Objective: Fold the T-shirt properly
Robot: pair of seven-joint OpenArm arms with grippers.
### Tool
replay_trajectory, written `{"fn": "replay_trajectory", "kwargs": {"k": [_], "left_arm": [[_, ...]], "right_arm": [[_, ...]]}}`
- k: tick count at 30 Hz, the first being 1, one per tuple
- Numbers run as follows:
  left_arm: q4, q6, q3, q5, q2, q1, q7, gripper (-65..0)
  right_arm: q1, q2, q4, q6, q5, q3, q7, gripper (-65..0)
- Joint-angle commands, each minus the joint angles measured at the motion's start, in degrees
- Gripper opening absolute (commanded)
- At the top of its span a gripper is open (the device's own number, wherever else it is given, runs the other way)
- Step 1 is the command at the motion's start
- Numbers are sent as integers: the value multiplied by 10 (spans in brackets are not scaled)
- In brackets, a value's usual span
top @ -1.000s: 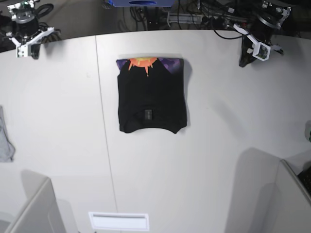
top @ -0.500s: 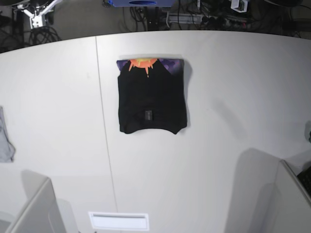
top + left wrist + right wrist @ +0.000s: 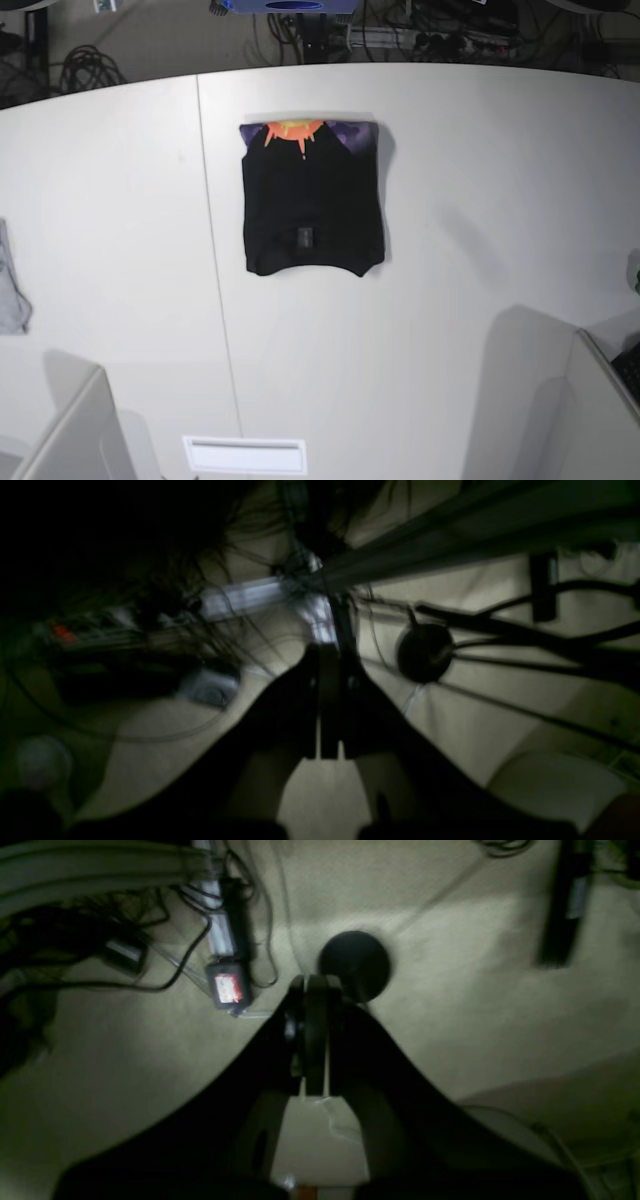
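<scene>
The black T-shirt (image 3: 312, 200) lies folded into a compact rectangle on the white table (image 3: 450, 250), with a strip of its orange-and-purple sun print showing along its far edge. No arm shows in the base view. My left gripper (image 3: 327, 700) is shut and empty, held over the floor and cables beyond the table. My right gripper (image 3: 312, 1035) is shut and empty too, above the floor near a black round disc (image 3: 355, 964).
A small grey cloth (image 3: 10, 285) lies at the table's left edge. Grey partitions stand at the front left (image 3: 70, 430) and front right (image 3: 590, 410). Cables and power strips (image 3: 400, 30) lie beyond the far edge.
Both arms have pulled back from the table's far corners and left the base view. The folded T-shirt has not moved.
</scene>
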Motion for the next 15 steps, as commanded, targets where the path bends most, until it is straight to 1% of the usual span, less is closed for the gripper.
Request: {"fn": "replay_trajectory", "kwargs": {"k": [1, 5, 9, 10, 11, 12, 14, 15], "left_arm": [[-27, -8, 2, 0, 0, -7, -8, -650], [-127, -8, 2, 3, -1, -77, -9, -650], [-198, -8, 2, 4, -12, -133, -9, -650], [-225, -8, 2, 5, -13, -154, -8, -650], [-253, -8, 2, 6, -15, -172, -8, -650], [-285, -8, 2, 17, -21, -190, -8, -650], [-349, -8, 3, 51, -24, -233, -8, -650], [-377, -8, 3, 71, -24, -251, -8, -650]], "right_arm": [[-12, 14, -28, 1, 0, -19, 0, -650], [31, 38, -172, 0, 0, -107, 8, -650], [103, 38, -347, -1, 0, -170, 74, -650], [125, 37, -403, -9, 0, -188, 95, -650], [144, 36, -450, -24, 0, -207, 117, -650], [165, 34, -495, -48, 0, -231, 140, -650], [207, 33, -584, -110, 0, -297, 196, -650], [229, 31, -627, -151, 0, -338, 224, -650]]}}
